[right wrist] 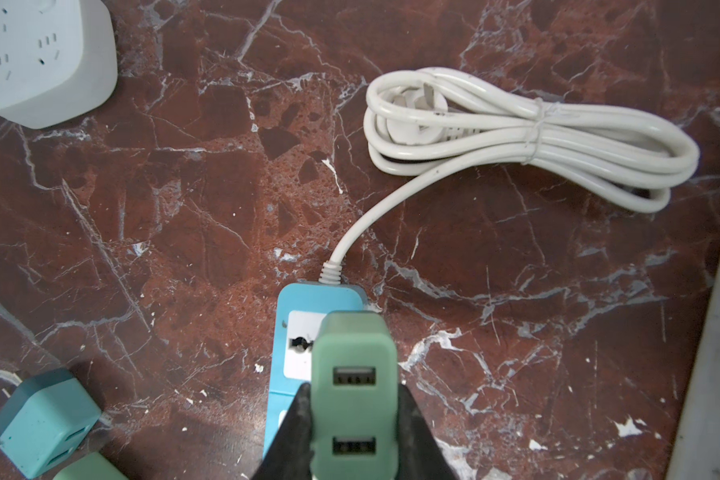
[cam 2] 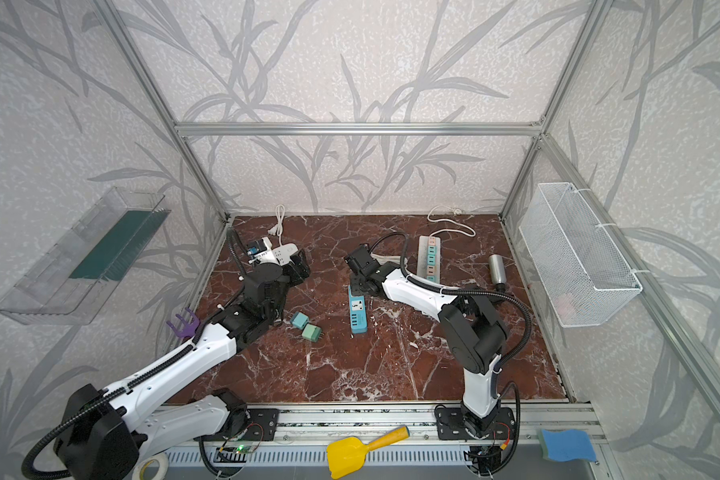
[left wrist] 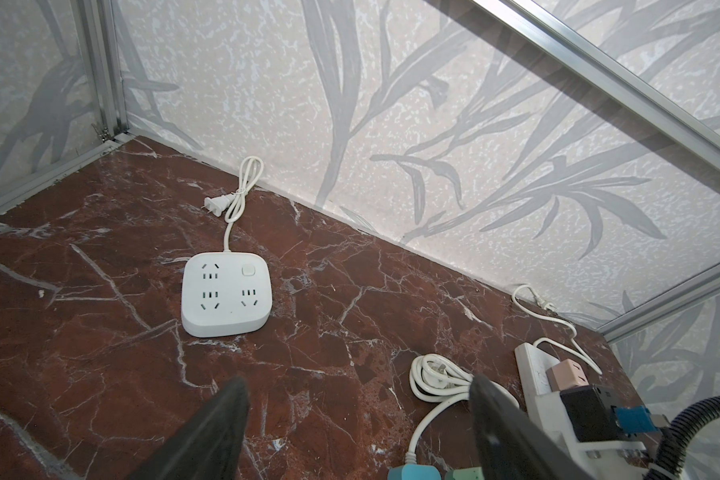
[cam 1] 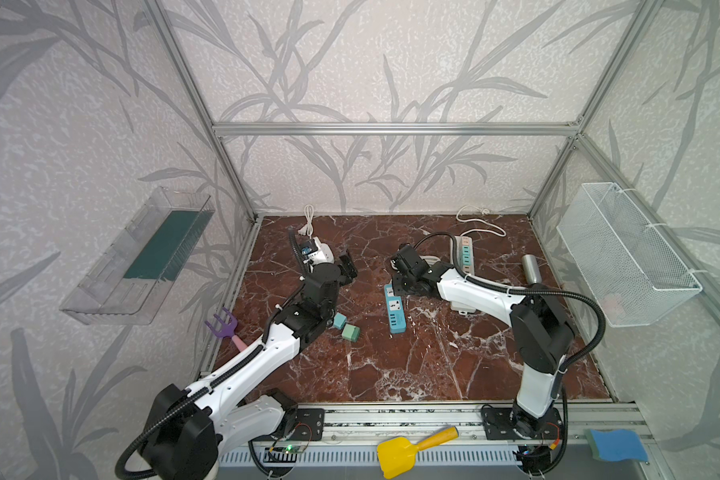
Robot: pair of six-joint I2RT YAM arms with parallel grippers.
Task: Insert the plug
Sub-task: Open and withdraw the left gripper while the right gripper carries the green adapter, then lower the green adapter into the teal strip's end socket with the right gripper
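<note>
The right claw [right wrist: 354, 415] is clamped on the green plug [right wrist: 352, 395], one finger on each long side. The plug hangs over the far end of the blue power strip [right wrist: 308, 303], above its white socket plate and just short of where the cord leaves. Its long axis runs in line with the strip's, near to far. The face with two USB ports is turned up towards the wrist camera, so the prongs are hidden. Whether they have entered the socket cannot be told.

The blue strip [cam 1: 395, 318] lies in the middle of the surface [cam 1: 391, 374], tilted slightly.

The left claw [left wrist: 358, 390] is spread wide with nothing between its fingers, above the far left of the surface.

There are three power strips:
- the blue one;
- a square white one [left wrist: 226, 299] at far left;
- a long white one [cam 1: 466, 249] at far right.

Block plugs lying free or held number three: the held one, plus a teal one [cam 1: 339, 320] and a green one [cam 1: 351, 332] lying loose, touching each other, left of the blue strip. One coiled white cord [right wrist: 516, 137] lies beyond the blue strip.
</note>
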